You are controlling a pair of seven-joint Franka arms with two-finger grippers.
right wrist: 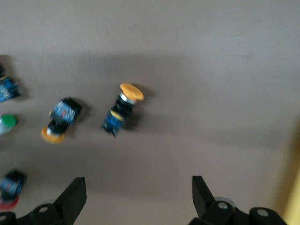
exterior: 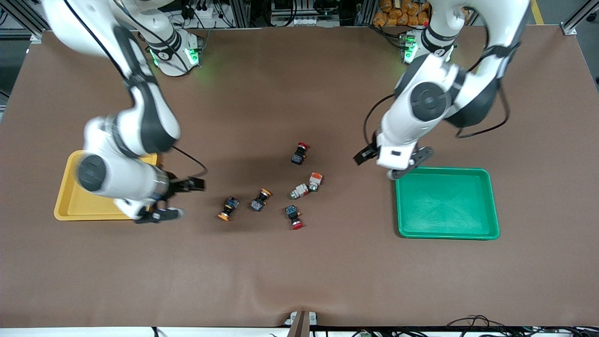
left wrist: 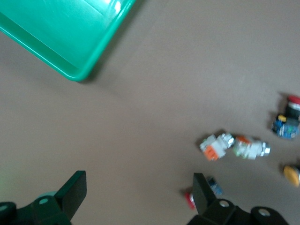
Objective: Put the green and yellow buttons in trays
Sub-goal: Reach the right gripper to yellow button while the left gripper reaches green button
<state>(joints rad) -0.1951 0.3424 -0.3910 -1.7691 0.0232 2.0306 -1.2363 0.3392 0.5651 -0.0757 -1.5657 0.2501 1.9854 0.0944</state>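
Observation:
Two yellow-capped buttons (exterior: 228, 208) (exterior: 260, 199) lie mid-table, also in the right wrist view (right wrist: 123, 108) (right wrist: 60, 119). Two white-bodied green buttons (exterior: 299, 191) (exterior: 314, 181) lie touching, each with an orange-red block (left wrist: 213, 146). The yellow tray (exterior: 77, 203) sits at the right arm's end, the green tray (exterior: 447, 203) (left wrist: 61, 33) at the left arm's end. My right gripper (exterior: 179, 200) (right wrist: 139, 197) hangs open and empty beside the yellow tray. Over the table by the green tray's corner, my left gripper (exterior: 387, 163) (left wrist: 139, 197) is open and empty.
Two red-capped black switches lie among the buttons, one farther from the front camera (exterior: 300, 153), one nearer (exterior: 294, 217). Brown cloth covers the whole table. The yellow tray's edge (right wrist: 293, 197) shows in the right wrist view.

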